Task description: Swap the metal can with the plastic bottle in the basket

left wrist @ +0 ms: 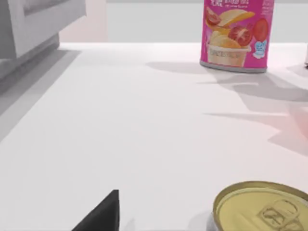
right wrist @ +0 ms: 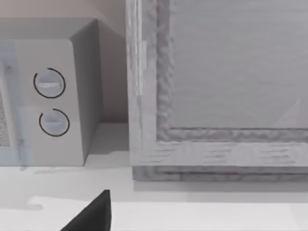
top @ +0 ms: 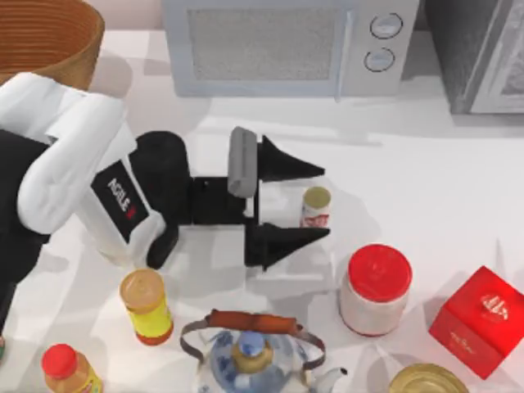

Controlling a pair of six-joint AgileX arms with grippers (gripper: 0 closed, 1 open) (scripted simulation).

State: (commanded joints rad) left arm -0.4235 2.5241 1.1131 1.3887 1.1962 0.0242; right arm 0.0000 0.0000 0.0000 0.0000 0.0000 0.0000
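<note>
white tabletop seen from above, with the left gripper of the agilex left arm at centre frame, black fingers spread open and pointing toward the right of the frame. plastic bottle, tiny, white with a red label and tan-gold cap, upright between the two fingertips, not clearly touched by either. wicker basket cut off at the upper left corner, well apart from the bottle. metal can with brassy-gold top at the lower right edge, partly out of frame, just below the white jar with red lid. red box at the far right, beside the jar. yellow bottle with amber cap and orange bottle with red cap at lower left; blue-and-white teapot with a brown handle at bottom centre. microwave along the top centre, two round dials at its right end.

left wrist view: gold can top with pull tab at lower right, one black fingertip at the bottom edge, pink snack canister standing at upper right.

right wrist view: one black fingertip of the right gripper at the bottom edge, microwave dials at left, grey framed panel across the right; open or closed state of this gripper cannot be told.
</note>
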